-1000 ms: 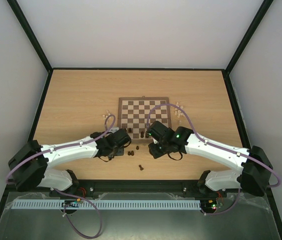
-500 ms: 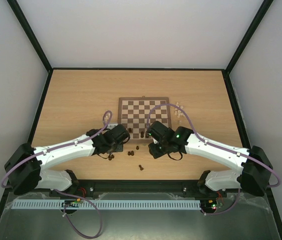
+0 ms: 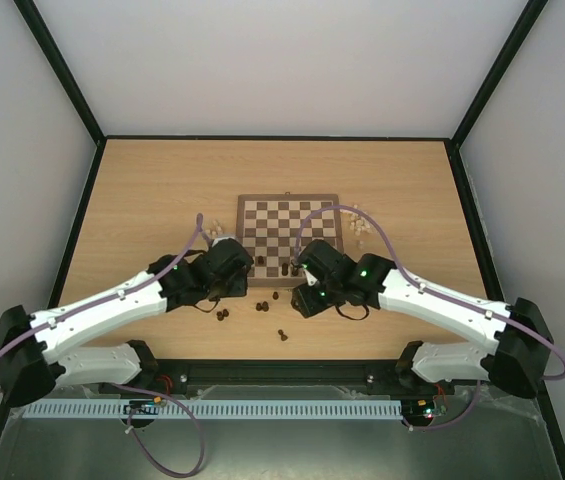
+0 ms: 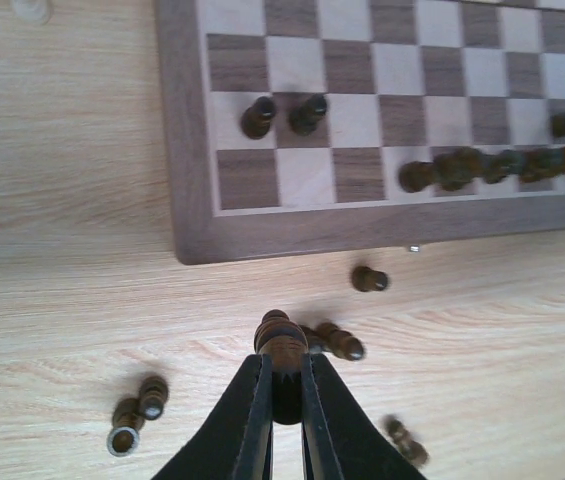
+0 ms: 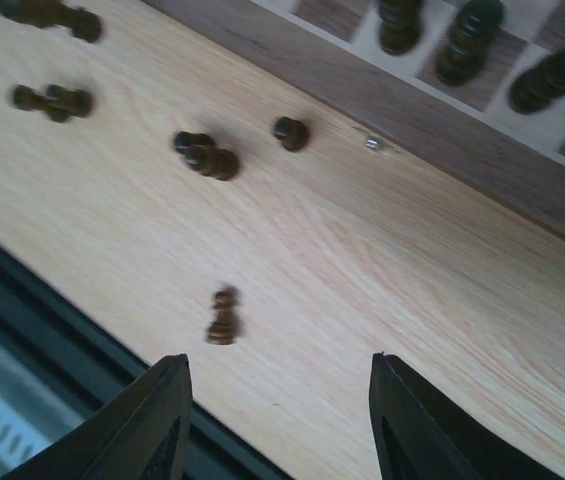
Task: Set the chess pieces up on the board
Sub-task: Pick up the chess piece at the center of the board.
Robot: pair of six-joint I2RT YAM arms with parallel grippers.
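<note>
Clamping a dark piece [image 4: 280,340], the left gripper [image 4: 282,372] hangs just off the board's [image 4: 176,150] near edge; the right gripper [image 5: 277,365] gapes empty over loose pieces [image 5: 224,316] by the tabletop's [image 3: 162,190] near edge.

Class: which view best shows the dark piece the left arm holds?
Left wrist: the dark piece shows close, clamped in the jaws of the left gripper. The top view hides it under the arm; the right wrist misses it.
</note>
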